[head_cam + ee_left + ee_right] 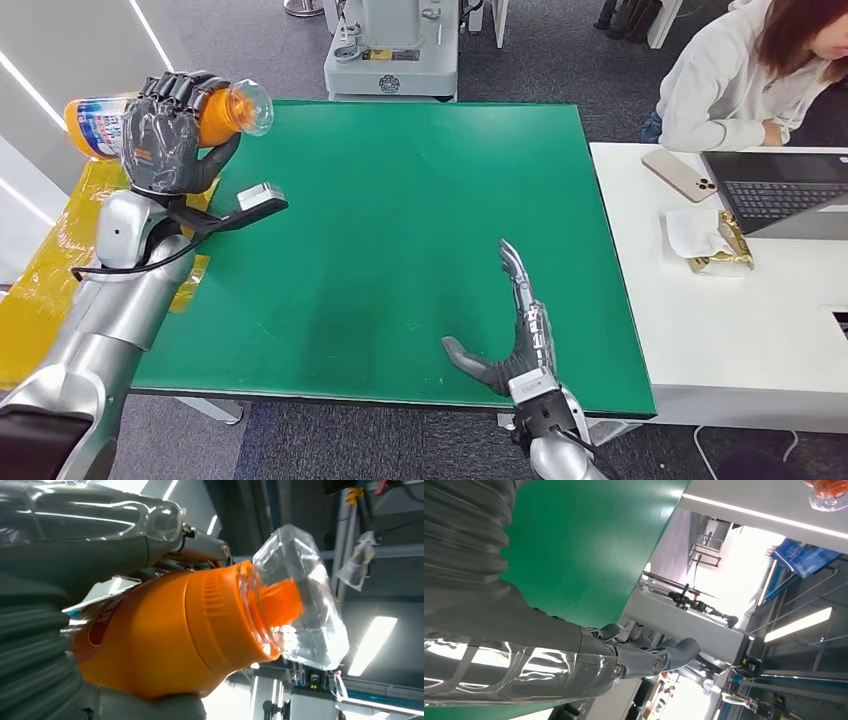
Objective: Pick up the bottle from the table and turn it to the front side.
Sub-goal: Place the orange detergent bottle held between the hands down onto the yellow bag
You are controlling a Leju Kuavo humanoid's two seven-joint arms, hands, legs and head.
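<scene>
Above the green table (pixel 400 250) at ten o'clock, the left hand (pixel 170 135) grips the orange bottle (pixel 225 110) and should rotate it slowly, while the right hand (pixel 520 340) rests open, holding nothing.

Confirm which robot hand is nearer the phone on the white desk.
Right. The right robot hand lies open over the green table's near right part, closer to the phone. The left robot hand holds the bottle at the far left corner.
</scene>
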